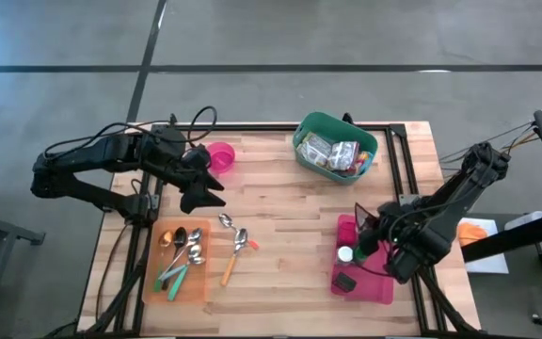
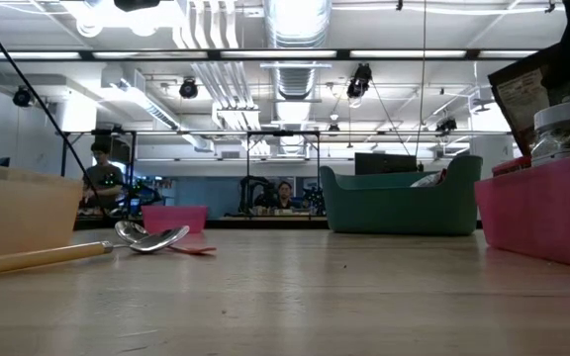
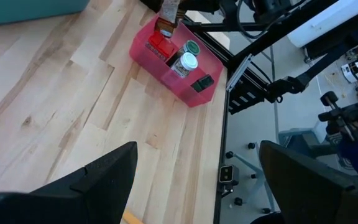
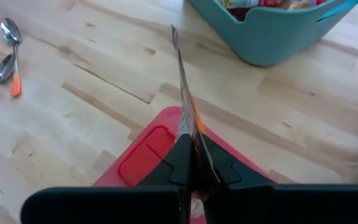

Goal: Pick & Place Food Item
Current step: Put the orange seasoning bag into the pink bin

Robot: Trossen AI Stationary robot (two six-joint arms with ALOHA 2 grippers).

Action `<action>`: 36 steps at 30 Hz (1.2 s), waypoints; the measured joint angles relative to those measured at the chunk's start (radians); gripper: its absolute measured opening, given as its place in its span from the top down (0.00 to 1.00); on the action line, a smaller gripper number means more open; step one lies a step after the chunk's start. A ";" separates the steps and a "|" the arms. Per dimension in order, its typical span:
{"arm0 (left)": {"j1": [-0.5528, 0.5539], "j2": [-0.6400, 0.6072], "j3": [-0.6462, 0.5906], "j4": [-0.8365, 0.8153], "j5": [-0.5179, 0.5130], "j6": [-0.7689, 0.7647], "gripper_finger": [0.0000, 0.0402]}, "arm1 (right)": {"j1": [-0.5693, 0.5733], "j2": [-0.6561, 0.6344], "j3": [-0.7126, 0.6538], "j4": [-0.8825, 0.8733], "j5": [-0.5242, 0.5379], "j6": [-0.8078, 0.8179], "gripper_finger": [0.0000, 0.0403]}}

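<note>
Packet point(image 4: 187, 118) (thin, floppy, light) pinched edge-on in right gripper point(image 4: 191, 163) above pink bin point(image 4: 143, 163); left gripper point(image 3: 194, 177) spread, empty.

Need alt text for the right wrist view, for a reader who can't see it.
The right end effector is shut on a thin flat food packet, held edge-on above a pink bin on a wooden table. Beyond it sits a teal basket filled with packaged food, and off to one side lie two spoons.
</note>
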 joint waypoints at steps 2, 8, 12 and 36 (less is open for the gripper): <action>0.000 0.000 0.000 0.000 0.000 0.000 0.15 | 0.000 0.000 0.009 -0.024 0.000 0.003 0.98; 0.000 0.001 0.000 0.000 0.000 0.001 0.15 | 0.009 0.000 0.002 -0.081 -0.033 0.071 0.98; 0.000 0.001 0.000 0.000 0.000 0.001 0.15 | 0.036 0.001 -0.024 -0.081 -0.036 0.125 0.98; 0.000 0.001 0.000 0.000 0.001 -0.015 0.15 | 0.164 0.000 -0.179 -0.041 -0.060 0.188 0.98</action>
